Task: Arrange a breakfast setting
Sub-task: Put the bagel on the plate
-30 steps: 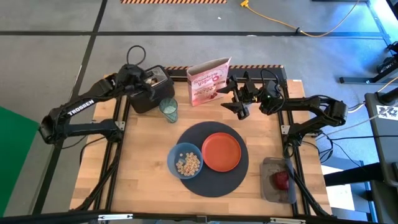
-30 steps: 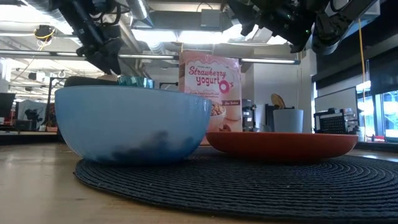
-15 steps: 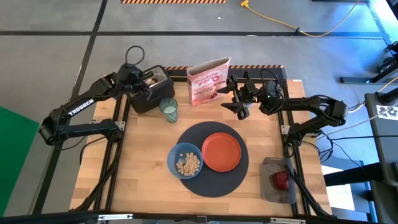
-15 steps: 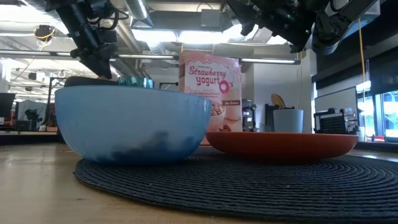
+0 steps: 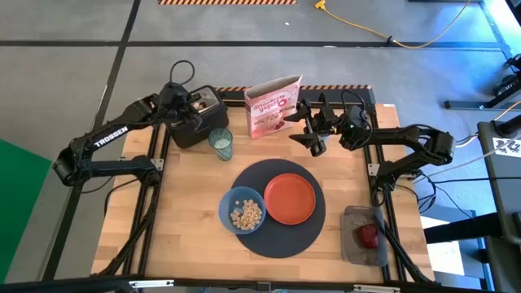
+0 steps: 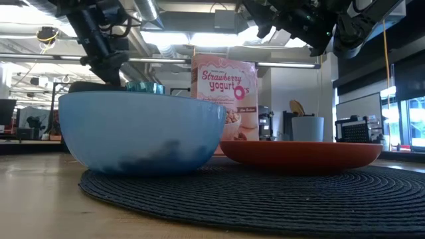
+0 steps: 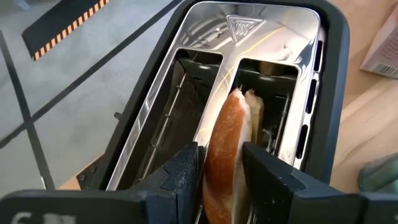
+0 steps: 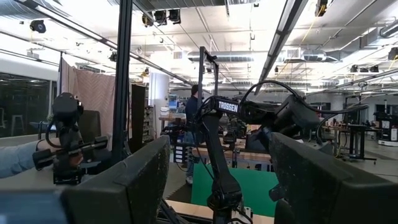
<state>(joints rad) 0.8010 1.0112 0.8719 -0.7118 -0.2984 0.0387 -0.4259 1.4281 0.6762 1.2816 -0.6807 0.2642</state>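
One bagel half [image 7: 227, 155] half-hidden in toaster [image 7: 261, 74], pinched by left end effector [image 7: 221, 177], right end effector [image 5: 313, 130] spread wide.

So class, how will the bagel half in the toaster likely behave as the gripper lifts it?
The bagel half stands upright in its slot between the left gripper fingers, so it probably lifts stiffly, not floppy. It looks thick and light. The crust may crumble under a hard squeeze, and could snag the toaster slot edges.
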